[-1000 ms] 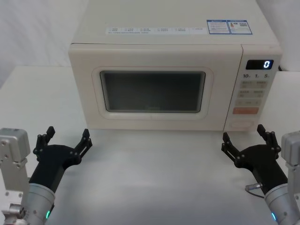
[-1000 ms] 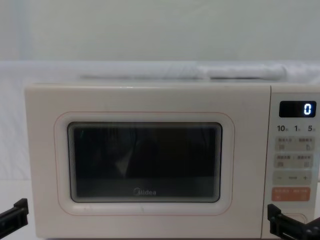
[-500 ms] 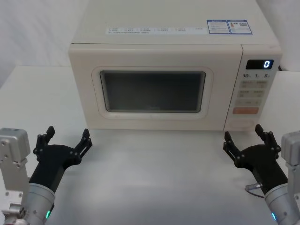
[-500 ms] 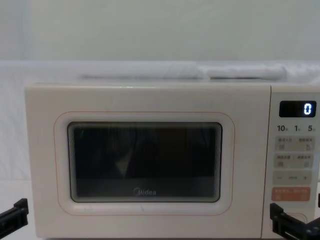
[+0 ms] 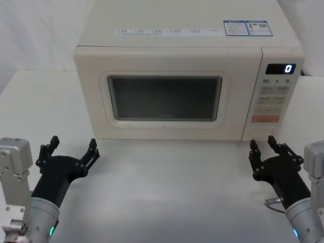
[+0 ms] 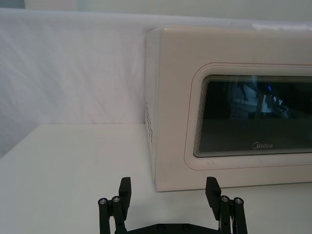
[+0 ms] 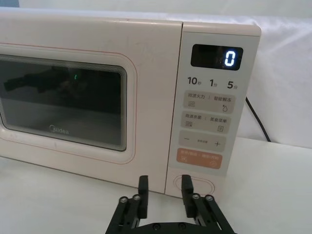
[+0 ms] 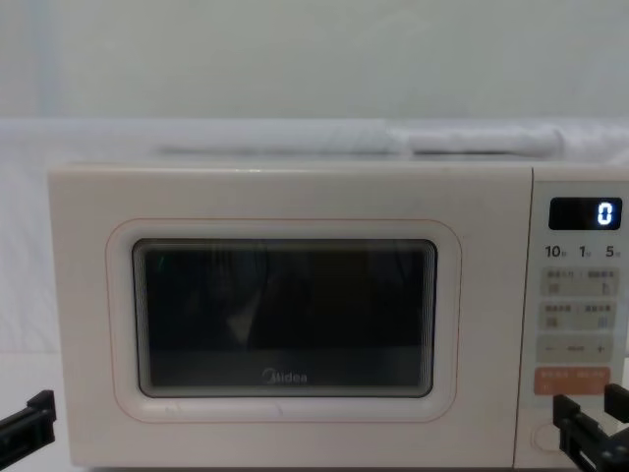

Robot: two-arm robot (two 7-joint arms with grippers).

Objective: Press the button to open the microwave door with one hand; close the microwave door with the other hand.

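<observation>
The cream microwave (image 5: pixel 177 50) stands at the back of the white table, its display showing 0. The microwave door (image 5: pixel 91 91) with the dark window is closed flush. In the right wrist view the pill-shaped button (image 7: pixel 204 186) sits at the foot of the control panel, under the orange key. My right gripper (image 5: pixel 262 143) hovers just before that button, fingers drawn halfway together with nothing between them; one fingertip (image 7: pixel 187 183) overlaps the button in the right wrist view. My left gripper (image 5: pixel 73 143) waits open near the door's lower left corner, short of the microwave.
The white tabletop (image 5: pixel 167 192) stretches between both arms in front of the oven. A black power cord (image 7: pixel 254 114) runs down behind the microwave's right side. White wall and cloth lie behind.
The right gripper's fingers have narrowed from wide open to about half, and its tips have shifted slightly toward the control panel. The left arm has not moved; the door stays closed.
</observation>
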